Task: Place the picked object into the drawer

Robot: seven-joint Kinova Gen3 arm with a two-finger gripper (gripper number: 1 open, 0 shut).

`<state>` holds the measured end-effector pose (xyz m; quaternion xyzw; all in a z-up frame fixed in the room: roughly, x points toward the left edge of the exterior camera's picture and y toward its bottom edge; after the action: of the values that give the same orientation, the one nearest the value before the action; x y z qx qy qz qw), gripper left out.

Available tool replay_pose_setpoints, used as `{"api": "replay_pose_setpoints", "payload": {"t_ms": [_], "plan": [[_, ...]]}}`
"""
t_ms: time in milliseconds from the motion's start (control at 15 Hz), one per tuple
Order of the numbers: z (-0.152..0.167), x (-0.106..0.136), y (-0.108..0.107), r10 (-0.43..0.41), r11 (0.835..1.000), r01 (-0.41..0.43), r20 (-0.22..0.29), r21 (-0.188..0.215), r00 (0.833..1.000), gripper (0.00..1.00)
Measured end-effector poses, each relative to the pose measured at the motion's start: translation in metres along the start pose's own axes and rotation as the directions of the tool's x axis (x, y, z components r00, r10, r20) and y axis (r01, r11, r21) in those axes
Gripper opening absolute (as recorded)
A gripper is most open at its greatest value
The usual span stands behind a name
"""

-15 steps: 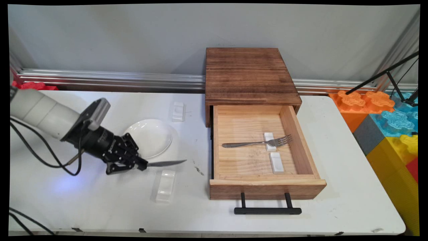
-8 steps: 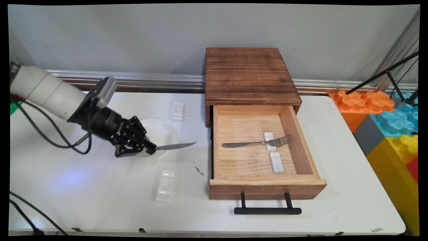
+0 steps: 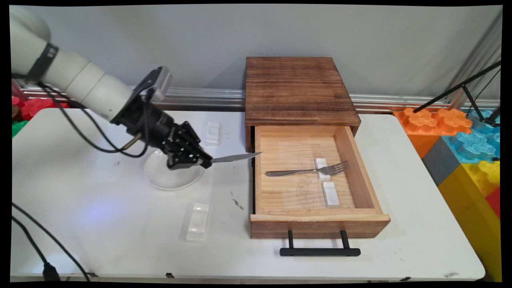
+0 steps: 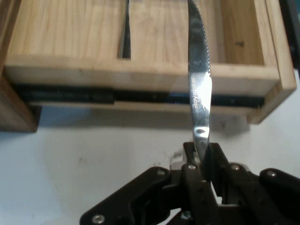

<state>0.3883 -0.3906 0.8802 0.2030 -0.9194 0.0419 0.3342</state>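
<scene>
1. The gripper [image 3: 205, 163] is clamping a table knife [image 3: 236, 157] between its fingers [image 4: 216, 161], which are pressing together on it; the handle is lying hidden inside the black linkage, so only the blade is showing.
2. The knife is hanging above the table [image 3: 120, 224], blade pointing toward the open wooden drawer [image 3: 320, 224], its tip reaching the drawer's left wall.
3. In the hand view, the serrated blade [image 4: 199, 89] is running up past the drawer's wall [image 4: 140, 75] and getting cut off by the top edge, so its tip is not showing there. Lettering on the blade starts with "Royal".
4. The white plate [image 3: 168, 178] is sitting on the table under the gripper, its far part being covered by the hand.
5. A fork [image 3: 308, 171] is lying inside the drawer, its neck resting across a small white rest [image 3: 322, 168]; a second white rest [image 3: 331, 195] is lying just in front of it.
6. Two more rests are sitting on the table: a white one [image 3: 213, 133] behind the plate and a clear one [image 3: 198, 222] in front of it.
7. The drawer's cabinet [image 3: 298, 90] is standing against the wall.
</scene>
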Motion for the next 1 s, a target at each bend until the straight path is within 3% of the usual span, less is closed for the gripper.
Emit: {"api": "replay_pose_setpoints", "payload": {"t_ms": [1000], "plan": [[0.069,0.115,-0.015,-0.032,0.999,0.032,0.024,-0.031,0.999,0.0]]}}
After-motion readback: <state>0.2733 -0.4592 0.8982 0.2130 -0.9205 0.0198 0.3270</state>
